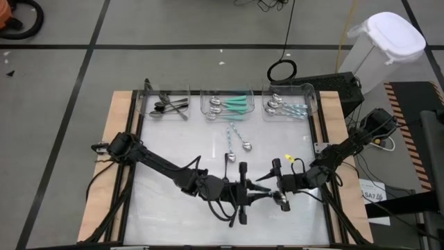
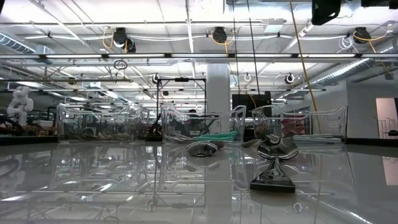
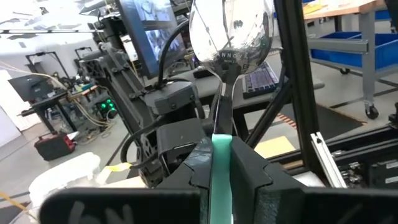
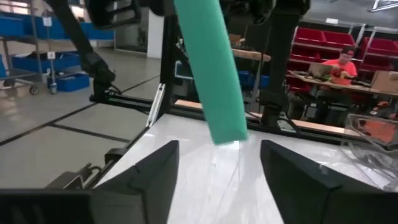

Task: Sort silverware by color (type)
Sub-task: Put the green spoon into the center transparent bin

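The glossy white table [image 1: 173, 208] sits in a big workshop, with three clear bins along its far edge. Near the front middle, the left gripper [image 3: 222, 171] is clenched on the teal-handled spoon [image 3: 230, 37], handle pinched between its fingers, shiny bowl pointing away from the wrist. Facing it, just beside, the right gripper [image 4: 217, 165] stands released, fingers spread wide, the spoon's teal handle end between them and touching neither. Farther out, two pale-blue-handled spoons [image 1: 236, 135] lie loose on the table between the arms and the bins. Beyond, the left bin [image 1: 147, 104] holds dark utensils [image 1: 170, 105], the middle bin [image 1: 205, 97] teal-handled pieces [image 1: 232, 105], the right bin [image 1: 311, 97] pale-blue-handled ones [image 1: 286, 107]. A person sits at a distant bench.
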Controlling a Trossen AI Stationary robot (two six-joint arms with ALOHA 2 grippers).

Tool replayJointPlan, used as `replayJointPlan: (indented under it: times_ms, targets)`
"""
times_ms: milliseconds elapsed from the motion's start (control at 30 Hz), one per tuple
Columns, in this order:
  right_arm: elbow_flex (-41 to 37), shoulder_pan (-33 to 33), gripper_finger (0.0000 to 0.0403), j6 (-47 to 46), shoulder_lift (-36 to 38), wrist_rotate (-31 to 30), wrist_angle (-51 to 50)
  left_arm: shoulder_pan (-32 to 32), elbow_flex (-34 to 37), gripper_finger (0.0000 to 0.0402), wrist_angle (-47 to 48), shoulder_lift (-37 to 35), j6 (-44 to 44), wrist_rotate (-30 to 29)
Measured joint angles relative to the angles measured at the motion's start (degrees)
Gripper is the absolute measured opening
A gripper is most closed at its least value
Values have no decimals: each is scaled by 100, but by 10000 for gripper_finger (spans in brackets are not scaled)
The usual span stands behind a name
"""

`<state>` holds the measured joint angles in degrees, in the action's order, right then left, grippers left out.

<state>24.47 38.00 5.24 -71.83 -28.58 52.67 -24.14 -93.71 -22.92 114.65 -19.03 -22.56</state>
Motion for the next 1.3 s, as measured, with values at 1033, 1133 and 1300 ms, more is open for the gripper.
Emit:
replayJointPlan:
  times_ms: [1033,1133,1300]
  targets:
    - [217,119,81,-55,17,-764,-451,82,-7,115,1347,164,1246,-713]
    - [215,111,81,-36,82,-899,-621,80,-220,160,2462,116,1734,-1000]
    - [536,113,81,-603,403,-1063,-2060,-80,-1308,193,5192,87,2492,-1362]
